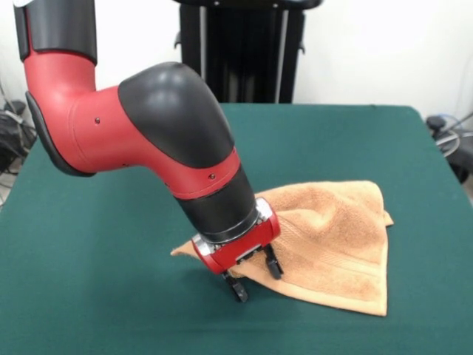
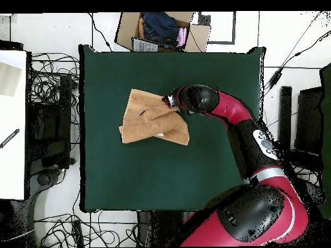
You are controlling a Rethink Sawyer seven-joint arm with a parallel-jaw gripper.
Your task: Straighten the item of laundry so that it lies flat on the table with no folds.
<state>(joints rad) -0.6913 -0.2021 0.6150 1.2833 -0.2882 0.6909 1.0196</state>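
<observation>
The orange-tan towel (image 1: 332, 240) lies rumpled on the green table (image 1: 96, 296), right of centre, with one part folded over the rest and a ribbed band along its near edge. My gripper (image 1: 256, 279) points down at the towel's near left edge. Its fingers (image 1: 238, 288) are apart: one tip is just off the edge by the table, the other is over the cloth. In the overhead view the towel (image 2: 152, 119) shows overlapping layers and the gripper (image 2: 170, 100) is at its upper right corner. A small white tag shows there at its lower edge.
The arm (image 1: 170, 140) leans in from the upper left over the table's middle. The black pedestal (image 1: 244, 52) stands behind the far edge. Off the table are a cardboard box of clothes (image 2: 161, 29), a white desk (image 2: 13, 123) and floor cables (image 2: 48, 77).
</observation>
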